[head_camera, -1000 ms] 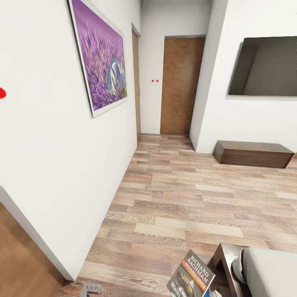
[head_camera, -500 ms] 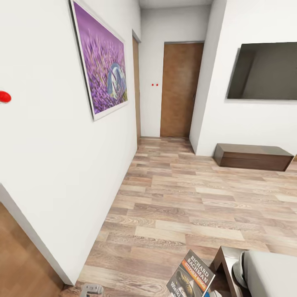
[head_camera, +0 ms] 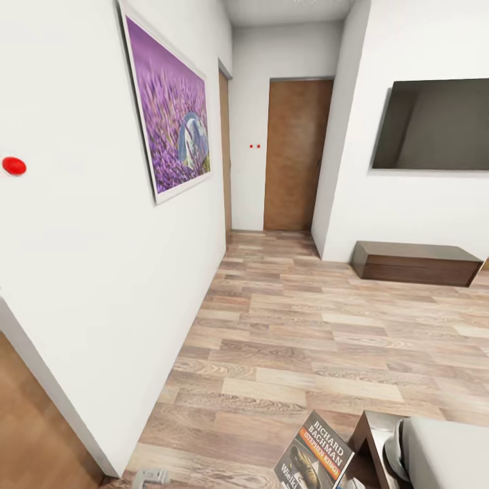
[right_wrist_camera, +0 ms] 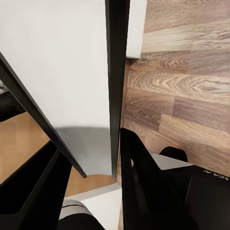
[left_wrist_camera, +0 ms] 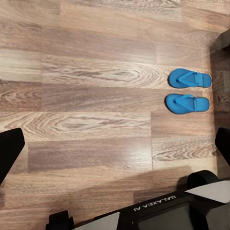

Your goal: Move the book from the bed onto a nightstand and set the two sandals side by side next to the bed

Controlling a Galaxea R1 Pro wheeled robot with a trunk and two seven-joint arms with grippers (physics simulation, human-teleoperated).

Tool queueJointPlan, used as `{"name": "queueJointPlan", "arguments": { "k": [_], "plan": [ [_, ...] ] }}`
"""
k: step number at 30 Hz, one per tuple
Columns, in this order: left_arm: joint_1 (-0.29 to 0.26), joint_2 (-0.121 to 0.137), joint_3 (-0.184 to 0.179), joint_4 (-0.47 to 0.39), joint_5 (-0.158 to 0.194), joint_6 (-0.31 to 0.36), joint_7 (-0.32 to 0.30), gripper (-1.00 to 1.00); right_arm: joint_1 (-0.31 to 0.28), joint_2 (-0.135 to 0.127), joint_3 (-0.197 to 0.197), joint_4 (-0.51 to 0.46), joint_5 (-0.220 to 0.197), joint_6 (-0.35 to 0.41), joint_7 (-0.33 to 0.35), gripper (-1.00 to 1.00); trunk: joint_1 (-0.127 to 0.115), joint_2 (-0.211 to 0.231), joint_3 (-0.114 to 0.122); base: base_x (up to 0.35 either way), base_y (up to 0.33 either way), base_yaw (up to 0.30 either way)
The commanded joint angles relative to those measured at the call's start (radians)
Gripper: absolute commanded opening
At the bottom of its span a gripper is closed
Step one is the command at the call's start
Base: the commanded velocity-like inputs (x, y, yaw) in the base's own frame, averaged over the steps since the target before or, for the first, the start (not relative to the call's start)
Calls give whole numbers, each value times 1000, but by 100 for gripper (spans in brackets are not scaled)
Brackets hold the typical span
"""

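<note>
From the head view we see the book (head_camera: 315,455) raised just beside the nightstand, so not on it yet. Left wrist: two sandals (left_wrist_camera: 188,91) paired on the floor (left_wrist_camera: 86,96), left claw (left_wrist_camera: 112,148) spread empty. Right wrist: right claw (right_wrist_camera: 98,158) clenched on the book.

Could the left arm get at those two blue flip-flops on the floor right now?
Probably yes: the flip-flops lie side by side on bare plank floor ahead of the left gripper, its fingers spread and empty, nothing between.
</note>
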Motion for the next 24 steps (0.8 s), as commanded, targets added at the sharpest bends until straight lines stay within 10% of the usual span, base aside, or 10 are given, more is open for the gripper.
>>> {"name": "queueJointPlan", "arguments": {
  "k": [1, 24],
  "plan": [
    [-1, 0, -9, 1, 9, -4, -3, 100, -1, -1, 8, -1, -11, 9, 2, -100, 0, -1, 0, 0, 0, 0],
    [-1, 0, -9, 1, 9, -4, -3, 100, -1, -1, 8, -1, -11, 9, 2, -100, 0, -1, 14, 0, 0, 0]
  ]
}}
